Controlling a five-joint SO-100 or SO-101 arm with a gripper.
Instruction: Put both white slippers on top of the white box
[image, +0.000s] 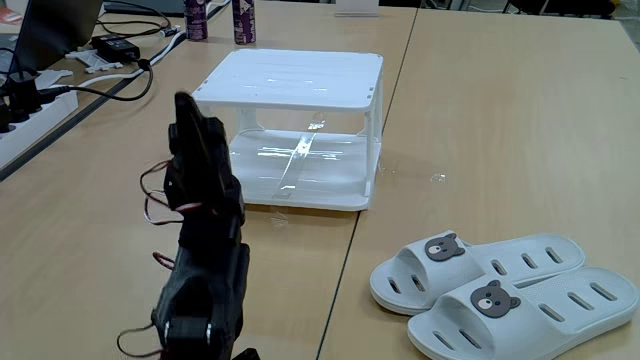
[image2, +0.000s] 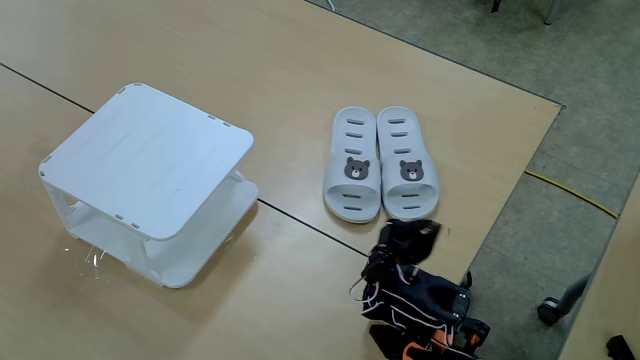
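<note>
Two white slippers lie side by side on the wooden table, bear badges up; the left one (image2: 352, 165) touches the right one (image2: 405, 165). In a fixed view from the side they sit at the lower right, one behind (image: 480, 262) and one in front (image: 535, 308). The white box (image: 290, 75) (image2: 150, 150) stands apart from them with a bare flat top shelf. My black arm is folded back near the table edge. Its gripper (image: 185, 105) (image2: 425, 230) looks shut with nothing in it, a short way from the slippers' toes.
A power strip (image: 30, 110), black cables (image: 120, 65) and two purple bottles (image: 244, 20) sit at the back left. The table edge (image2: 520, 170) runs close to the arm, with grey carpet and a yellow cable (image2: 570, 190) beyond it.
</note>
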